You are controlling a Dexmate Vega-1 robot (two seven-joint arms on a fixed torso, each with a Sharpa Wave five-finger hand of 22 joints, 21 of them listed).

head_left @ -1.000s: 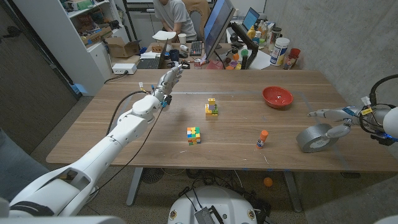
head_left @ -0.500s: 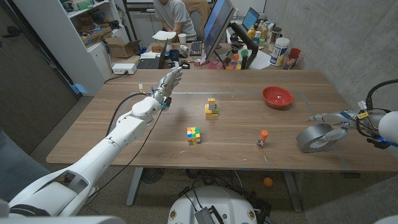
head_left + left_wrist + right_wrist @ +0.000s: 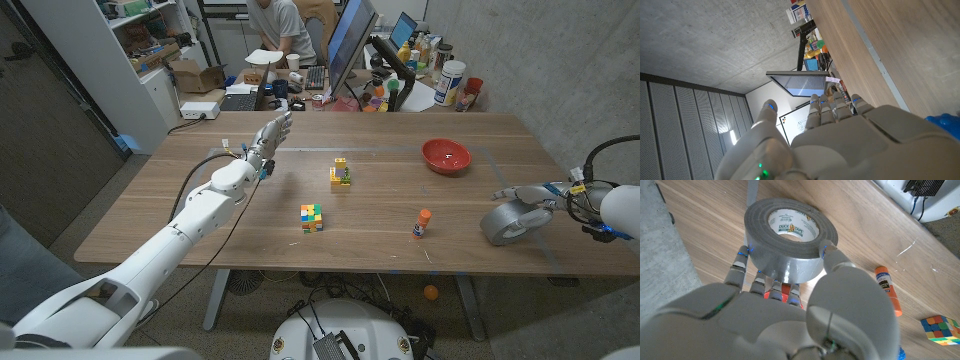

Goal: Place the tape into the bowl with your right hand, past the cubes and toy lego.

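Note:
A grey roll of duct tape (image 3: 508, 222) sits tilted near the table's right edge. My right hand (image 3: 540, 197) is closing around it. In the right wrist view the fingers (image 3: 747, 262) are at one side of the tape (image 3: 790, 237) and the thumb is at the other. The red bowl (image 3: 445, 155) stands farther back on the table. A coloured cube (image 3: 312, 217) and a yellow-green lego toy (image 3: 341, 172) are at mid-table. My left hand (image 3: 270, 133) is held up over the far left of the table, fingers straight and apart, holding nothing.
An orange-capped glue stick (image 3: 423, 223) lies between the cube and the tape, also visible as the glue stick (image 3: 887, 291) in the right wrist view. Behind the table's far edge are a cluttered desk, monitors and a seated person (image 3: 280, 30).
My right hand has come down slightly and begun to close around the tape, which now sits a little more tilted. My left arm has hardly moved.

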